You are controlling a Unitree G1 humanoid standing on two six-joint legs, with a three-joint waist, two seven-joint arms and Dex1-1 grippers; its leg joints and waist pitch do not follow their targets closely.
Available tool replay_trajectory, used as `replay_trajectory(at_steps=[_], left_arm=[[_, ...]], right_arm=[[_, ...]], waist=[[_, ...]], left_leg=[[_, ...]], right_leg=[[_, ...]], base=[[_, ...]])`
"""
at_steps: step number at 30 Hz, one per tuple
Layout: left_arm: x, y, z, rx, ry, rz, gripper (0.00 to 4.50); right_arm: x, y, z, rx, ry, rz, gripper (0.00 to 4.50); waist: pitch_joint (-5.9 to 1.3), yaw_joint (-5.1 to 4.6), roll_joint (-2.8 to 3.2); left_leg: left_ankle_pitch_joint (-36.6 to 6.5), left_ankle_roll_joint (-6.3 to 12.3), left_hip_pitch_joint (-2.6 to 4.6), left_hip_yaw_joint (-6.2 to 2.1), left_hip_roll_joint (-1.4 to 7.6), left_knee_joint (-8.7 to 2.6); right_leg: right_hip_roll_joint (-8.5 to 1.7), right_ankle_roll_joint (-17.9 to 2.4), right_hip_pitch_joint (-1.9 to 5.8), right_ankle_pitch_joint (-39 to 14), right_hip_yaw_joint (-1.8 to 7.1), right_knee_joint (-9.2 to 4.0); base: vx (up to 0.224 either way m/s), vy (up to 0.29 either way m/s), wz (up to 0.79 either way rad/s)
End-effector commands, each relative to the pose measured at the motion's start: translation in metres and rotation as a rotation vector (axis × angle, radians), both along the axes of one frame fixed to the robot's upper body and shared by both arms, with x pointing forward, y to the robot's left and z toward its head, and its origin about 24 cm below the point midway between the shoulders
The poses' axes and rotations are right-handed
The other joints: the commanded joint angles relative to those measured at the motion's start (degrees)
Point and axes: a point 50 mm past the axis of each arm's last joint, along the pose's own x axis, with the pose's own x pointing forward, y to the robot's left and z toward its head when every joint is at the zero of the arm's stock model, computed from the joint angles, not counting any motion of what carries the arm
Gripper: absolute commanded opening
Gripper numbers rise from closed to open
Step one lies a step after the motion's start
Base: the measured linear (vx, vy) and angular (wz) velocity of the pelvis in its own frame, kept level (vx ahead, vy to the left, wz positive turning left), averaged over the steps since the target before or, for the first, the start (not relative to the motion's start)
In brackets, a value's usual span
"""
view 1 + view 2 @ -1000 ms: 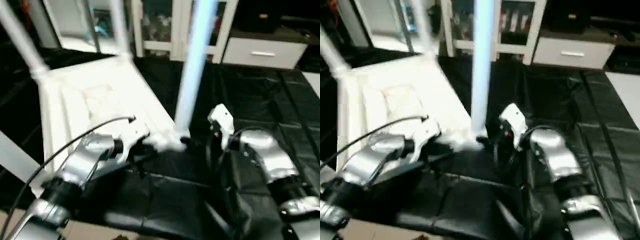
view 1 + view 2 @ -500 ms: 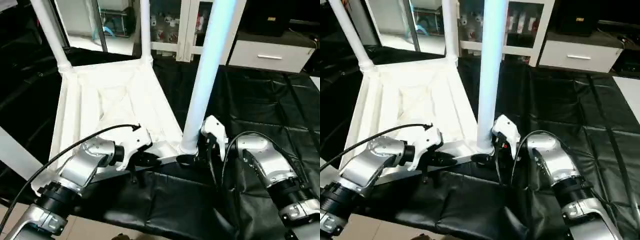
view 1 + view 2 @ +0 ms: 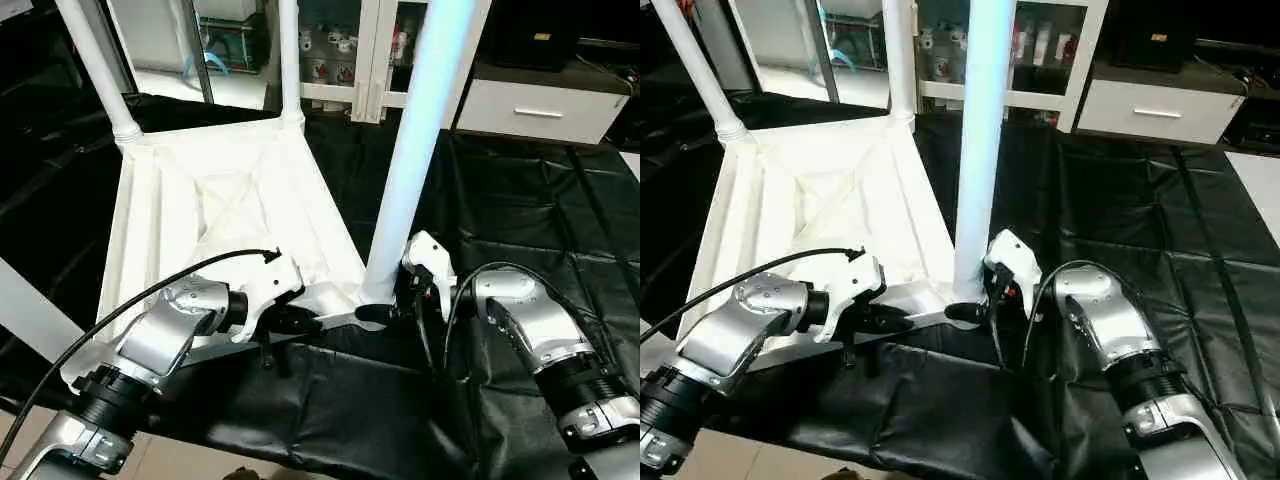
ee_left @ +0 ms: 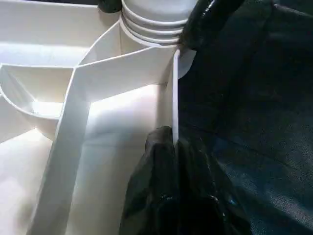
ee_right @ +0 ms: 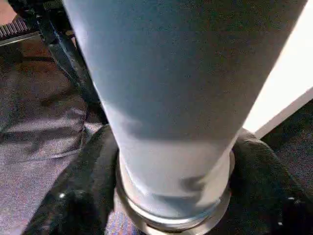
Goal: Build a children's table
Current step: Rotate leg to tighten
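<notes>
The left gripper [image 3: 300, 322] pinches the thin rim of the upturned table top [image 3: 215, 215], while the right gripper [image 3: 975, 312] has its jaws around the base of the near leg [image 3: 415, 150]: light, stiff, slick plastic, so grip low by the socket.

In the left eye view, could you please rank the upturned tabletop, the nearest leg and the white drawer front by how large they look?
1. Tabletop, largest.
2. Nearest leg, though nearness to the camera inflates it.
3. Drawer front, smallest; it stands far back, so its true size is unsure.
</notes>
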Motion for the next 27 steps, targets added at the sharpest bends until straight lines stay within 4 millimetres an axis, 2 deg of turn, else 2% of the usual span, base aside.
replay_trajectory(at_steps=[1, 5, 11, 12, 14, 16, 17, 18, 19, 20, 21, 22, 23, 24, 25, 26, 27], left_arm=[[-0.002, -0.010, 0.009, -0.033, -0.027, -0.058, 0.00], [-0.004, -0.011, 0.009, -0.038, -0.025, -0.057, 0.00], [-0.005, -0.010, 0.008, -0.043, -0.026, -0.047, 0.00], [-0.003, -0.010, 0.008, -0.049, -0.035, -0.031, 0.00], [-0.001, -0.011, 0.009, -0.053, -0.047, -0.008, 0.00], [0.008, -0.013, 0.009, -0.066, -0.061, 0.077, 0.00], [0.015, -0.015, 0.009, -0.066, -0.081, 0.131, 0.00], [0.024, -0.019, 0.007, -0.067, -0.099, 0.209, 0.00], [0.027, -0.020, 0.007, -0.067, -0.104, 0.232, 0.00], [0.035, -0.024, 0.006, -0.073, -0.111, 0.302, 0.00], [0.038, -0.025, 0.006, -0.075, -0.112, 0.327, 0.00], [0.049, -0.030, 0.006, -0.073, -0.142, 0.410, 0.00], [0.049, -0.030, 0.006, -0.073, -0.142, 0.410, 0.00], [0.053, -0.032, 0.007, -0.070, -0.151, 0.438, 0.00], [0.057, -0.034, 0.007, -0.066, -0.159, 0.462, 0.00], [0.060, -0.035, 0.008, -0.058, -0.177, 0.491, 0.00], [0.065, -0.038, 0.009, -0.040, -0.197, 0.520, 0.00]], right_arm=[[-0.002, 0.000, 0.000, -0.001, 0.015, 0.021, 2.82], [0.000, 0.000, 0.000, -0.005, 0.012, 0.021, 2.76], [0.002, 0.001, 0.000, 0.000, 0.011, 0.013, 2.74], [0.004, 0.002, -0.002, 0.005, 0.002, -0.021, 2.74], [0.006, 0.004, -0.004, 0.012, -0.009, -0.056, 2.74], [0.013, 0.005, -0.010, 0.017, -0.042, -0.184, 2.74], [0.018, 0.005, -0.012, 0.020, -0.055, -0.275, 2.74], [0.027, 0.006, -0.016, 0.033, -0.060, -0.431, 2.74], [0.029, 0.006, -0.017, 0.036, -0.059, -0.478, 2.74], [0.033, 0.008, -0.020, 0.051, -0.057, -0.575, 2.73], [0.035, 0.009, -0.020, 0.056, -0.056, -0.606, 2.73], [0.040, 0.011, -0.022, 0.059, -0.073, -0.747, 2.73], [0.040, 0.011, -0.022, 0.059, -0.073, -0.747, 2.73], [0.042, 0.013, -0.023, 0.056, -0.081, -0.789, 2.73], [0.044, 0.014, -0.023, 0.047, -0.100, -0.829, 2.73], [0.045, 0.016, -0.023, 0.045, -0.111, -0.863, 2.73], [0.048, 0.019, -0.022, 0.049, -0.126, -0.943, 2.73]], waist=[[-4.22, -0.08, -0.23], [-4.20, -0.04, -0.05], [-4.26, -0.04, -0.12], [-4.21, -0.09, -0.50], [-4.10, -0.15, -0.31], [-4.02, -0.39, -0.34], [-3.86, -0.64, -0.48], [-4.02, -0.77, -0.45], [-4.02, -0.77, -0.45], [-3.87, -1.18, -0.39], [-4.00, -1.27, -0.53], [-4.00, -1.25, -0.43], [-3.94, -1.26, -0.39], [-4.11, -1.29, -0.62], [-4.15, -1.12, -0.59], [-4.20, -1.04, -0.49], [-4.34, -1.03, -0.20]], left_leg=[[-8.66, 3.10, -0.23, 0.14, 0.65, -4.07], [-8.55, 3.10, -0.26, 0.10, 0.70, -4.08], [-8.26, 3.20, -0.25, 0.13, 0.64, -4.01], [-8.39, 3.25, -0.28, 0.19, 0.63, -4.02], [-8.67, 2.98, -0.31, 0.11, 0.67, -4.10], [-9.72, 2.33, -0.23, 0.18, 0.53, -4.10], [-9.83, 1.82, -0.38, 0.08, 0.32, -4.25], [-9.62, 1.21, -0.48, -0.14, 0.27, -4.34], [-9.62, 1.21, -0.48, -0.14, 0.27, -4.34], [-10.87, 0.71, -0.14, 0.06, -0.12, -4.17], [-11.06, 0.60, -0.02, 0.00, -0.18, -4.16], [-10.99, 0.63, 0.03, 0.01, -0.19, -4.15], [-11.03, 0.80, 0.17, 0.19, -0.28, -4.07], [-10.23, 1.04, -0.20, 0.05, -0.26, -4.10], [-9.64, 1.18, -0.19, 0.10, -0.28, -4.06], [-9.50, 1.31, -0.07, 0.16, -0.23, -4.02], [-8.87, 1.46, -0.24, 0.10, -0.16, -4.03]], right_leg=[[-3.33, -12.63, 4.22, -13.03, 2.08, -3.80], [-3.37, -12.50, 4.20, -13.41, 2.06, -3.80], [-3.36, -12.46, 4.20, -13.39, 2.06, -3.76], [-3.38, -12.41, 4.20, -13.82, 2.05, -3.88], [-3.44, -12.03, 4.13, -15.10, 2.05, -3.93], [-3.50, -11.15, 3.96, -17.96, 2.01, -4.30], [-3.45, -10.11, 4.10, -20.32, 1.86, -4.61], [-3.47, -9.22, 4.33, -21.27, 1.76, -4.54], [-3.47, -9.22, 4.33, -21.27, 1.76, -4.54], [-3.31, -8.07, 3.85, -24.21, 1.70, -5.20], [-3.38, -7.54, 3.88, -25.39, 1.64, -5.38], [-3.39, -7.32, 3.80, -25.56, 1.66, -5.42], [-3.30, -7.15, 3.44, -26.01, 1.72, -5.72], [-3.33, -7.15, 3.89, -25.06, 1.66, -5.40], [-3.36, -7.06, 3.81, -24.56, 1.67, -5.45], [-3.38, -7.19, 3.66, -24.02, 1.76, -5.43], [-3.34, -7.81, 3.78, -21.96, 1.78, -5.09]], base=[[0.000, 0.000, 0.00], [0.000, 0.000, 0.00], [0.000, 0.000, 0.00], [0.000, 0.000, 0.00], [0.000, 0.000, 0.00], [0.000, 0.000, 0.00], [0.000, 0.000, 0.00], [0.000, 0.000, 0.00], [0.000, 0.000, 0.00], [0.000, 0.000, 0.00], [0.000, 0.000, 0.00], [0.000, 0.000, 0.00], [0.000, 0.000, 0.00], [0.000, 0.000, 0.00], [0.000, 0.000, 0.00], [0.000, 0.000, 0.00], [0.000, 0.000, 0.00]])
